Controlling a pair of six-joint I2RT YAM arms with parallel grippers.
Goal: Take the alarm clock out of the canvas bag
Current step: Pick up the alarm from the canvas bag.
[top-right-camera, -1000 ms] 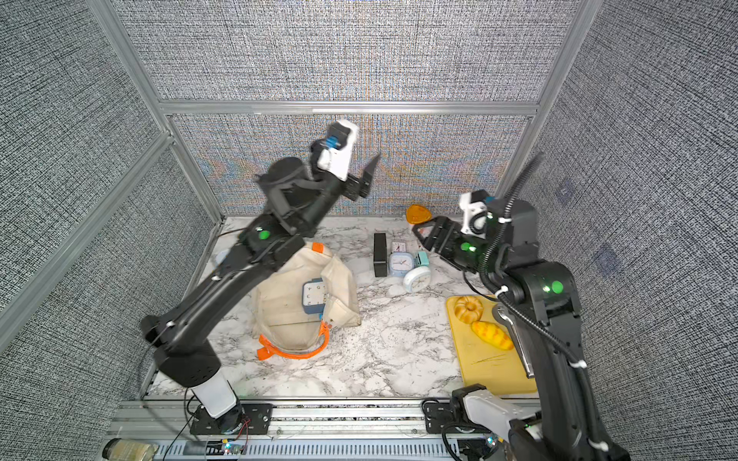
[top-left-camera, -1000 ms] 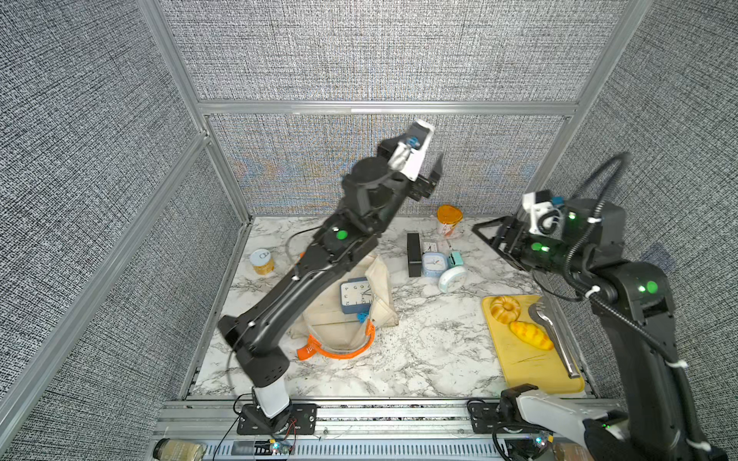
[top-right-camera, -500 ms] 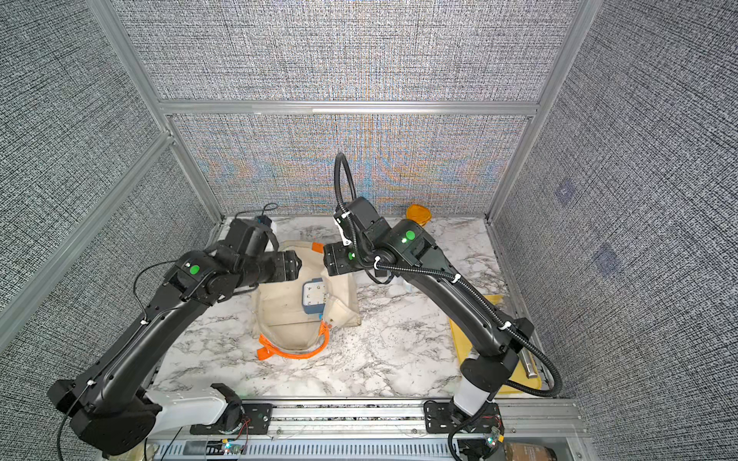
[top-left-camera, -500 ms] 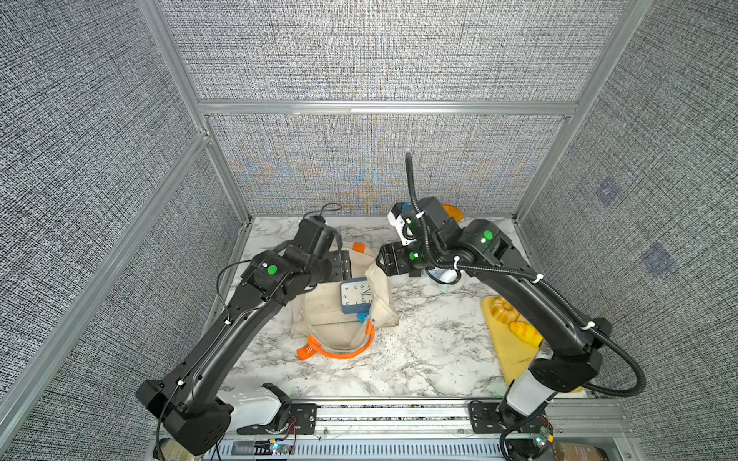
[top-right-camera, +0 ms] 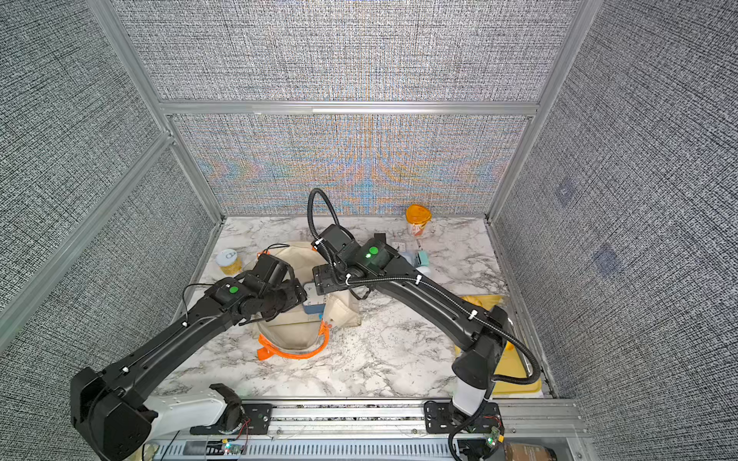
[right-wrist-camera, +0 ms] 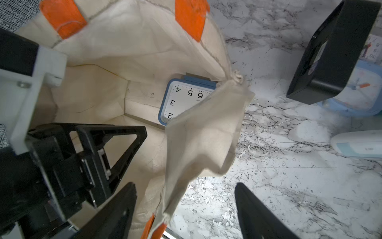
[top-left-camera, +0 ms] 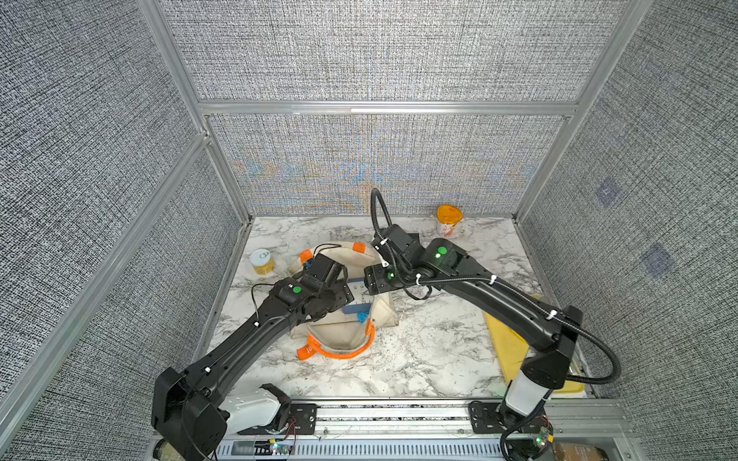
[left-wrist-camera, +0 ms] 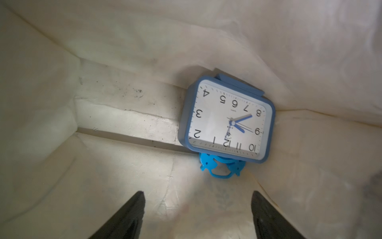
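Note:
The cream canvas bag [top-left-camera: 339, 337] with orange handles stands on the marble table, its mouth facing up. The blue alarm clock [left-wrist-camera: 226, 122] with a white face rests inside, at the bag's bottom, beside a small blue plastic ring [left-wrist-camera: 221, 167]. My left gripper [left-wrist-camera: 197, 193] is open inside the bag, a short way from the clock and touching nothing. My right gripper [right-wrist-camera: 185, 184] is open at the bag's rim: the cloth side wall [right-wrist-camera: 202, 140] hangs between its fingers, one finger toward the inside and one over the table. Part of the clock [right-wrist-camera: 182, 99] shows past that wall.
A black box [right-wrist-camera: 330, 51], a pale blue clock [right-wrist-camera: 359, 97] and a white device [right-wrist-camera: 359, 144] stand right of the bag. An orange-lidded cup [top-left-camera: 449, 219] is at the back, a yellow can [top-left-camera: 261, 261] at the left, a yellow board [top-left-camera: 515, 347] at the right edge.
Both arms have come down from raised poses to the bag. The left gripper has gone into the bag's mouth; the right gripper has swung left to the bag's rim.

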